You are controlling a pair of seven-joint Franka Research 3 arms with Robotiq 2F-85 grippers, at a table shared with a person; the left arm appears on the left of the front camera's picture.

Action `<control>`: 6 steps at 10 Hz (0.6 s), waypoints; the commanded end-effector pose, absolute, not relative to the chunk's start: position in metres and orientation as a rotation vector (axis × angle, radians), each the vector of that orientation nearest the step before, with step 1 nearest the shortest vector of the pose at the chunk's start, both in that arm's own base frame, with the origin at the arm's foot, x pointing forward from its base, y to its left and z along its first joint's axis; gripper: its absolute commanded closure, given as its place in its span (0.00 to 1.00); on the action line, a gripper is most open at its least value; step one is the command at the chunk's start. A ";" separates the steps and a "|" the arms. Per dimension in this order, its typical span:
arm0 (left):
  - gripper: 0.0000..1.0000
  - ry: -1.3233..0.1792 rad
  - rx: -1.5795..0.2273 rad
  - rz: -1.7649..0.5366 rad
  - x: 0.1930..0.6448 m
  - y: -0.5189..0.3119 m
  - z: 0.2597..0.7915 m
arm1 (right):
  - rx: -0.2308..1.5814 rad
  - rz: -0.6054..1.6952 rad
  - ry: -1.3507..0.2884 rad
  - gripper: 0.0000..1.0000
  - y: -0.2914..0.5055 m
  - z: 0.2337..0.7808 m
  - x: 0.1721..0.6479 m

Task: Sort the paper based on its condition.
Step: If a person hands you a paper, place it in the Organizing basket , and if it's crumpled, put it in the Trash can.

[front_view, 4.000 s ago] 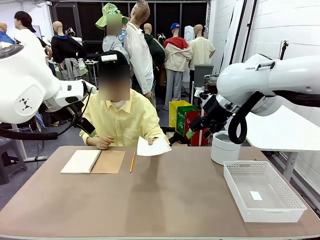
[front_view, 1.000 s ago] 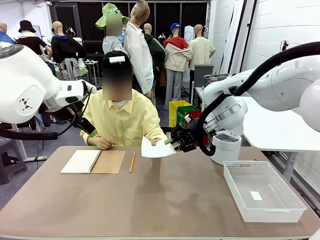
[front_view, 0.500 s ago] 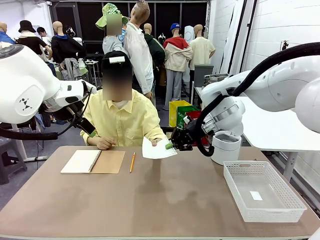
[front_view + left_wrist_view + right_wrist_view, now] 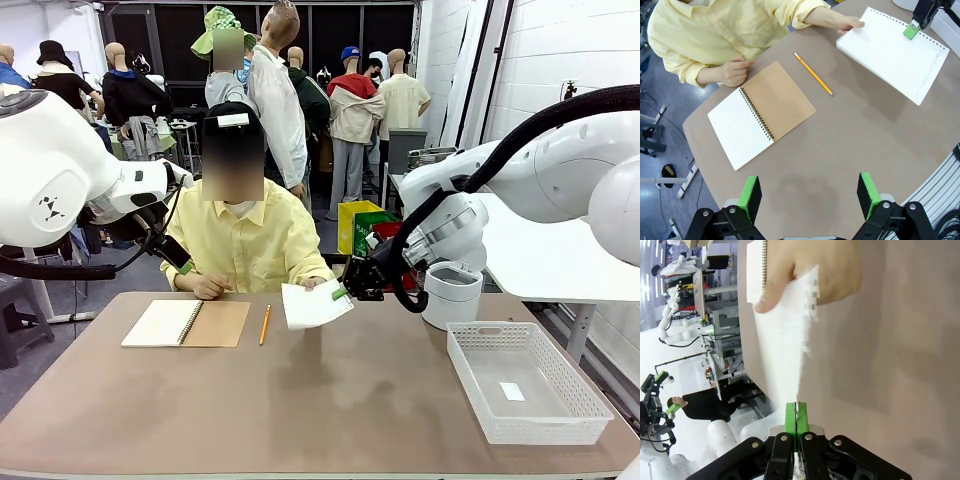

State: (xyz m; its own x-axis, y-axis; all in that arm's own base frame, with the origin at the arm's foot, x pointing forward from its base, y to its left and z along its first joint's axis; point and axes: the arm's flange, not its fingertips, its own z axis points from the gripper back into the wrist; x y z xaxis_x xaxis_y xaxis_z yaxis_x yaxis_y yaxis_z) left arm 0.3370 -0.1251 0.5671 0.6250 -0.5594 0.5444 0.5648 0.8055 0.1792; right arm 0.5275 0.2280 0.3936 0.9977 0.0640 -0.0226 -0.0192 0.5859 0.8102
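Observation:
A flat white sheet of paper (image 4: 312,306) with a punched-hole edge hangs above the far middle of the table. The person's hand (image 4: 312,284) holds its far corner. My right gripper (image 4: 343,292) is shut on its right edge. In the right wrist view the green pads (image 4: 791,415) press together on the thin edge of the paper (image 4: 780,340), with the hand (image 4: 810,275) at the other end. From the left wrist, the paper (image 4: 890,50) is at top right. My left gripper (image 4: 808,192) hovers open high over the table's left side, holding nothing.
A spiral notebook (image 4: 185,323) lies open at the far left with a yellow pencil (image 4: 265,325) beside it. A white basket (image 4: 540,428) stands at the right, with a small white tag (image 4: 512,391) inside. Behind it is a white round bin (image 4: 450,295).
My right gripper has closed on the sheet's right edge. The sheet has dipped slightly toward the table while the person's hand keeps hold. The left arm has not moved.

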 end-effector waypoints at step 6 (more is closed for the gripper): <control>0.00 -0.623 -0.009 -0.645 0.337 -0.124 0.568 | 0.551 0.002 -0.015 1.00 0.160 0.455 0.457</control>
